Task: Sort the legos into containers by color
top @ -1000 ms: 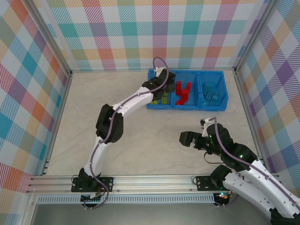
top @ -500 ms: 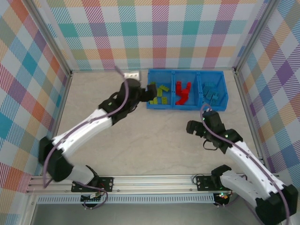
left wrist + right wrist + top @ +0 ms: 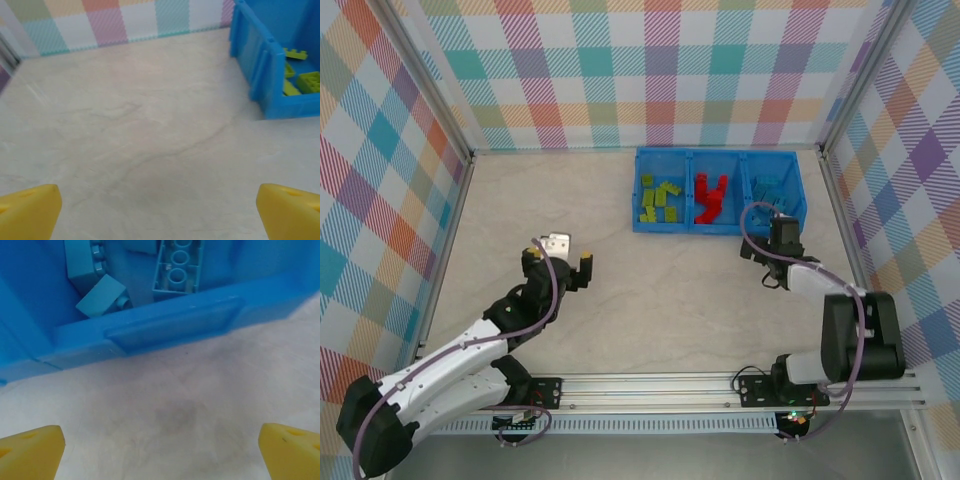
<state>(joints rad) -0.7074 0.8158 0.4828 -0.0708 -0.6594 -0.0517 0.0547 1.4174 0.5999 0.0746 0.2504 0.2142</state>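
The blue bin (image 3: 686, 228) stands at the back of the table with three compartments in a row. Lime green legos (image 3: 660, 200) lie in its left one, red legos (image 3: 711, 198) in the middle one, blue legos (image 3: 772, 194) in the right one. My left gripper (image 3: 558, 268) hovers over bare table, well to the near left of the bin, open and empty. Its wrist view shows the bin's left corner (image 3: 255, 65) and green legos (image 3: 306, 80) beyond the yellow fingertips (image 3: 27, 212). My right gripper (image 3: 772, 250) stands open just in front of the bin's wall (image 3: 170, 327), facing blue legos (image 3: 177, 265).
Checked walls enclose the table on three sides, with metal posts at the back corners. An aluminium rail (image 3: 650, 385) carries both arm bases along the near edge. Bare marbled tabletop (image 3: 650, 290) stretches between the two grippers.
My left arm has drawn back from the bin's green compartment to the near left and its jaws have widened. My right arm has swung down toward the bin's right end.
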